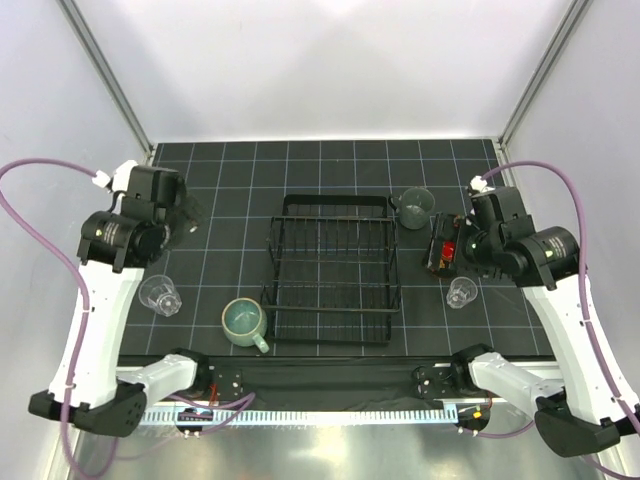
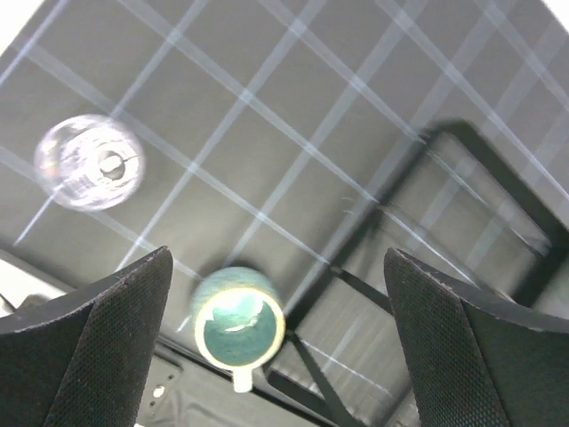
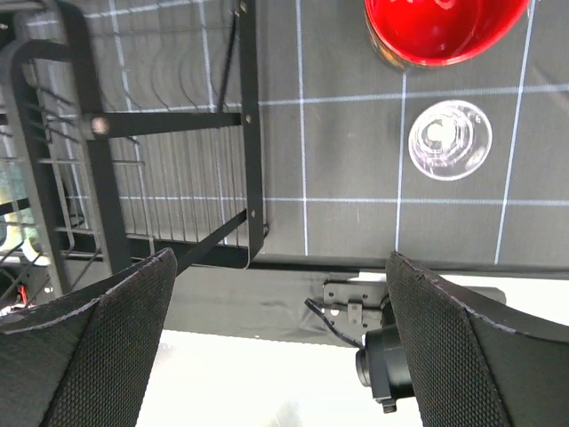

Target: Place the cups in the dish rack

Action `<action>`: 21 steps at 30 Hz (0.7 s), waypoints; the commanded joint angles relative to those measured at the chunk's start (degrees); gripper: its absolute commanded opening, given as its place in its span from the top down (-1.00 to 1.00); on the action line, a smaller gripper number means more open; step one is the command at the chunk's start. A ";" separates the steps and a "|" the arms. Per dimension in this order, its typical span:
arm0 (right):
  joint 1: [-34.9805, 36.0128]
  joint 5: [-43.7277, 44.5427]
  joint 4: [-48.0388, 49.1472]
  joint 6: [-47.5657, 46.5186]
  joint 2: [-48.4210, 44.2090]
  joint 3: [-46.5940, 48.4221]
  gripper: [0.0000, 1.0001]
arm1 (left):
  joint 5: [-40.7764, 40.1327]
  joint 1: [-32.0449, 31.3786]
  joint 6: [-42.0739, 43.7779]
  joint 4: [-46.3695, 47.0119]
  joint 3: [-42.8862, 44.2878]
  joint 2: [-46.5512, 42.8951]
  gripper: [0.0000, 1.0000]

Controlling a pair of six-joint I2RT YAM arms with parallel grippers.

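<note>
The black wire dish rack (image 1: 335,200) stands mid-table with nothing in it. A speckled pale-green mug (image 1: 243,323) sits upright at its near left corner, and a clear glass (image 1: 160,294) stands further left. My left gripper (image 1: 186,215) hovers open above the mat behind that glass; its wrist view looks down on the mug (image 2: 238,325), the glass (image 2: 89,162) and the rack (image 2: 462,133). Right of the rack are a clear glass mug (image 1: 415,208), the red-inside dark cup (image 1: 440,252) and a second glass (image 1: 461,292). My right gripper (image 1: 462,245) hangs open over the dark cup (image 3: 444,27), holding nothing.
The grid mat (image 1: 330,160) ends at white walls behind and at both sides. The arm bases and a mounting rail (image 1: 330,385) run along the near edge. In the right wrist view the rack's near corner (image 3: 251,133) and the small glass (image 3: 449,138) lie below.
</note>
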 commanded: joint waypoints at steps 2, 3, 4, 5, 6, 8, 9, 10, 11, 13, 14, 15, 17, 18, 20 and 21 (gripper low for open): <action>0.18 -3.32 -9.63 -4.40 -0.17 3.90 -0.99 | 4.77 10.10 3.21 -11.62 -6.05 -0.66 -0.91; 0.18 -3.77 -9.37 -5.01 -0.17 3.99 -0.99 | 4.87 12.90 3.56 -11.19 -6.68 -0.23 -0.89; 0.18 -4.04 -9.37 -5.28 -0.26 4.17 -0.99 | 4.87 14.32 3.83 -10.92 -7.56 0.13 -0.86; 0.27 -4.30 -9.37 -5.54 -0.35 4.34 -0.99 | 5.04 15.64 4.09 -10.57 -8.52 0.39 -0.85; 0.18 -4.39 -9.37 -5.81 -0.52 4.43 -0.99 | 4.96 18.18 3.31 -10.22 -10.27 1.00 -0.82; 0.18 -4.92 -9.37 -6.25 -0.70 4.61 -0.99 | 5.21 19.08 2.42 -9.08 -11.60 2.67 -0.65; 0.18 -5.18 -9.45 -6.42 -0.79 4.70 -0.99 | 5.22 19.34 1.90 -8.12 -13.96 3.11 -0.63; 0.18 -5.62 -9.63 -6.77 -0.79 4.78 -0.99 | 5.22 20.65 1.55 -6.19 -15.20 3.90 -0.57; 0.18 -6.23 -9.72 -6.69 -0.79 5.13 -0.99 | 5.13 21.36 1.37 -5.22 -16.69 4.17 -0.57; 0.27 -7.81 -9.81 -6.86 -0.79 5.49 -0.99 | 5.48 22.85 0.76 -4.42 -19.24 5.22 -0.50; 0.27 -8.78 -9.63 -7.21 -0.70 5.84 -0.99 | 5.48 23.47 0.14 -3.63 -19.86 6.19 -0.49; 0.27 -10.62 -9.28 -7.48 -0.70 5.84 -0.99 | 4.87 23.56 0.05 -2.93 -20.48 6.63 -0.48; 0.18 -11.42 -8.75 -8.44 -0.96 5.40 -0.99 | 4.17 23.83 -0.82 -0.91 -22.85 7.51 -0.48; 0.27 -11.69 -8.49 -8.88 -0.96 5.14 -1.00 | 3.90 23.92 -1.09 -0.20 -23.64 7.77 -0.48; 0.27 -12.04 -8.31 -8.97 -1.05 4.87 -1.00 | 2.76 24.00 -1.97 1.55 -25.83 8.13 -0.48; 0.27 -13.52 -8.14 -8.97 -0.96 4.87 -0.99 | 2.50 24.09 -2.15 2.34 -26.54 8.30 -0.48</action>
